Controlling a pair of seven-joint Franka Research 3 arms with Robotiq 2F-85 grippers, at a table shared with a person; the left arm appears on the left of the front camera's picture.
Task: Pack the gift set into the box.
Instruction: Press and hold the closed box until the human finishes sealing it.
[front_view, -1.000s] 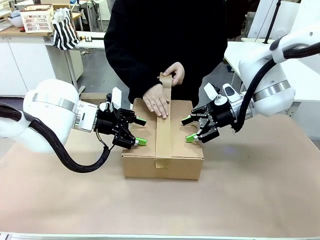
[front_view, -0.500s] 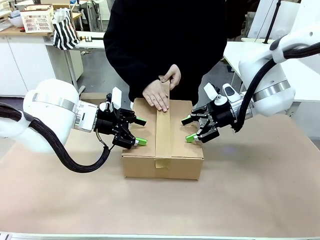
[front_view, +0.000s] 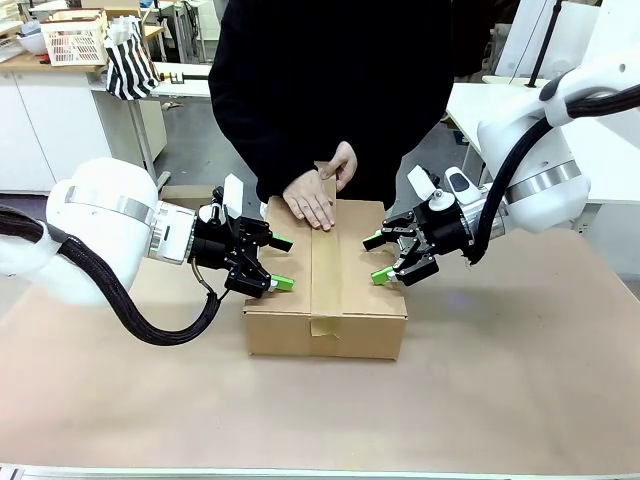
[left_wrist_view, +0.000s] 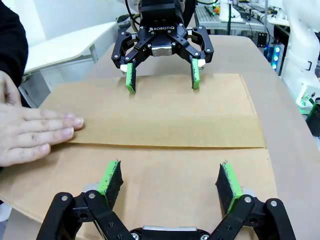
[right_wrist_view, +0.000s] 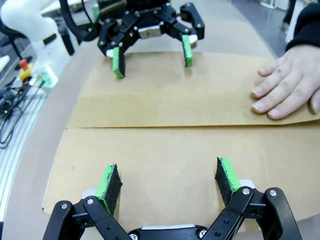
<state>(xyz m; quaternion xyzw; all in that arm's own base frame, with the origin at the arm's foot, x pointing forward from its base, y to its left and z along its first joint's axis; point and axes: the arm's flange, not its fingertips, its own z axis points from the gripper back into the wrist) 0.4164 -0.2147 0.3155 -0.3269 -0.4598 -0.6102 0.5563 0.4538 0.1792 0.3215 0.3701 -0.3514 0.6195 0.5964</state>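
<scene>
Box (front_view: 325, 275) sat mid-table, flaps shut, tape (front_view: 326, 268) running near-to-far along the seam. The gift set was presumably inside, couldn't confirm. L gripper (front_view: 277, 263) and R gripper (front_view: 377, 258) were both spread wide, empty, pads pressing the lid at its left and right edges. Person's hand (front_view: 310, 200) smoothed tape at the far end. Risks: either arm lifting early lets the flaps spring and wrinkle the tape; pressing too hard could dent the lid; a hand near the pads could get pinched.

A closed box (front_view: 325, 275) sits mid-table between the left gripper (front_view: 277, 263) and right gripper (front_view: 377, 258), a person's hand (front_view: 310, 200) flat on its far top edge.
</scene>
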